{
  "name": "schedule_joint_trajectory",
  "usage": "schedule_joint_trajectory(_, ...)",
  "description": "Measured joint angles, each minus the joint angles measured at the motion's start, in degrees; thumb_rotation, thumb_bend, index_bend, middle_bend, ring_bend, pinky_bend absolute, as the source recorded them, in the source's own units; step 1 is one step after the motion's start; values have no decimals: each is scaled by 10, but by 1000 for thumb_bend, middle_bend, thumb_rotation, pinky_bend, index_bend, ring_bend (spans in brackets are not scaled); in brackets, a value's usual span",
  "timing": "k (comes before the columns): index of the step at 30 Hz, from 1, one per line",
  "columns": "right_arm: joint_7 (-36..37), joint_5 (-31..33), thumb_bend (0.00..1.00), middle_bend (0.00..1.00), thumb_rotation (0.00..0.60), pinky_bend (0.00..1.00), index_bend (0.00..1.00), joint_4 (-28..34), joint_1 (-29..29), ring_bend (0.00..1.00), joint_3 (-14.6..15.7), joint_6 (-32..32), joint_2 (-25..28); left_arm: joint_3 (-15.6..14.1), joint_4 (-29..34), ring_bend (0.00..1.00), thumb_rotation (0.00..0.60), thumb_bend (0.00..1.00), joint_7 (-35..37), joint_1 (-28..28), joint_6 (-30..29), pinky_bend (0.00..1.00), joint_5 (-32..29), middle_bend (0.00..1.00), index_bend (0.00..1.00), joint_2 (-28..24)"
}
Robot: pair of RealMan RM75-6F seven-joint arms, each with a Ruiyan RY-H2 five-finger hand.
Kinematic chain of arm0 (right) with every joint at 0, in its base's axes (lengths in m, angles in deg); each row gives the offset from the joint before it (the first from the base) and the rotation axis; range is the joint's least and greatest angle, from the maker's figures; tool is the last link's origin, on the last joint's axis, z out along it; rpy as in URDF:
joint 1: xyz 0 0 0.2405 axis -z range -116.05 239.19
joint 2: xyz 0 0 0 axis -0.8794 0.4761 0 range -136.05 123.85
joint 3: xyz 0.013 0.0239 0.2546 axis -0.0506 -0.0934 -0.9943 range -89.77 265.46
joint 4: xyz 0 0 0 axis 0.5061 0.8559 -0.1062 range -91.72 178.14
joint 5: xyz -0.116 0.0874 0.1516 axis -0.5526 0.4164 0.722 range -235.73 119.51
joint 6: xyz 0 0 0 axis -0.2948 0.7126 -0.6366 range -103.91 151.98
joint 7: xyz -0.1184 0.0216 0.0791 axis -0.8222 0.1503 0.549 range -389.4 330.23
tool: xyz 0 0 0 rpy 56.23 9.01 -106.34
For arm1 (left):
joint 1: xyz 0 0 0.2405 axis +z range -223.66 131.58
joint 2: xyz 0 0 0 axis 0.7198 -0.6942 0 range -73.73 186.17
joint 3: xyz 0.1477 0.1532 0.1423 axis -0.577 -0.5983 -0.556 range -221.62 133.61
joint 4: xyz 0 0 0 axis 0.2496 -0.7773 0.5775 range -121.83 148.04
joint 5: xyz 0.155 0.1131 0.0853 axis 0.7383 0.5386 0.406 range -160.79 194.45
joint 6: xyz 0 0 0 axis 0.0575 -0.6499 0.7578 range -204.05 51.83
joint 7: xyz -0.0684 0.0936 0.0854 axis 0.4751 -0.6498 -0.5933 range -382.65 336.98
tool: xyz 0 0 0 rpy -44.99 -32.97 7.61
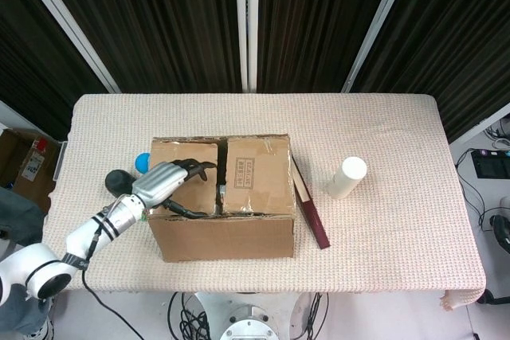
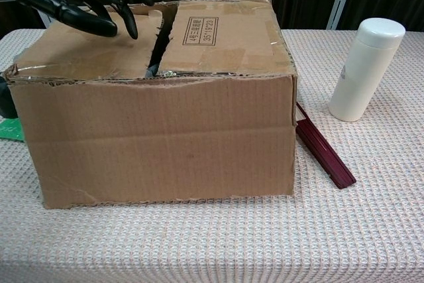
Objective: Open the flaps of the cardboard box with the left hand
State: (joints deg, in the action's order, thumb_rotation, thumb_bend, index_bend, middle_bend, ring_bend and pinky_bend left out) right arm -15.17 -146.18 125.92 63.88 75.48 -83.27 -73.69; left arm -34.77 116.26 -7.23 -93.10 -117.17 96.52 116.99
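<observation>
With the left hand [image 1: 170, 179] hovering spread and empty above the left top flap [image 1: 185, 166] of the cardboard box [image 2: 159, 137] mid-worktop, its fingertips may skid off the taped flap without catching the seam.

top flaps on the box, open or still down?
Down. Both top flaps of the cardboard box lie flat, a narrow dark gap between them. The left hand hovers over the left flap, fingers spread, holding nothing.
</observation>
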Motion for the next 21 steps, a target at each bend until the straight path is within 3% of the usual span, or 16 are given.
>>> schedule_joint_trajectory(6,18,11,240,0,600,0,0,-13,3,0,-2,4,-2,3,-2,131,228,0,-7,-21,28,224,-41,309,85,28)
schedule_joint_trajectory(21,39,24,240,0,600,0,0,-33,1,0,-6,21,-11,36,18,131,197,0,58,-34,11,224,-38,313,43,59)
